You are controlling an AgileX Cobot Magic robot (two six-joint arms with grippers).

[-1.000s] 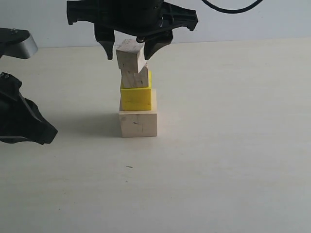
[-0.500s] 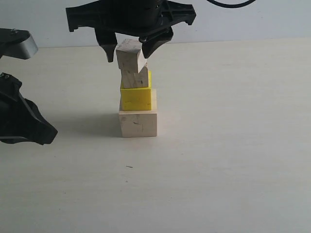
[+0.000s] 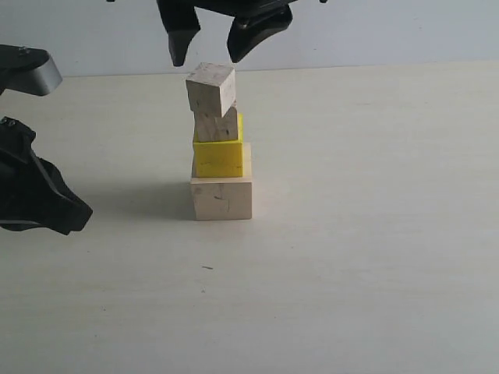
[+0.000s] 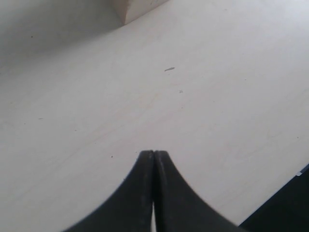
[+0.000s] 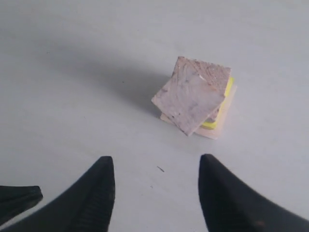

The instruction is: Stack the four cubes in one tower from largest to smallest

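The four cubes stand as one tower in the exterior view. The large pale wooden cube (image 3: 222, 199) is at the bottom, with the yellow cube (image 3: 218, 156) on it. A small wooden cube (image 3: 216, 125) comes above that, and another wooden cube (image 3: 210, 88) sits on top, turned askew and overhanging. My right gripper (image 3: 207, 56) hangs open just above the top cube, touching nothing. Its wrist view looks down on the top cube (image 5: 191, 94), beyond the open right gripper (image 5: 157, 162). My left gripper (image 3: 78, 212) rests shut and empty at the far left; in its wrist view the left gripper (image 4: 153, 153) is over bare table.
The pale tabletop (image 3: 374, 234) spreads around the tower on all sides. A corner of the pale cube (image 4: 137, 7) shows at the edge of the left wrist view. The left arm's grey housing (image 3: 27, 70) sits at the left edge.
The right gripper has risen from around the top cube to above it. The cube stays on the tower. The left arm has not moved.
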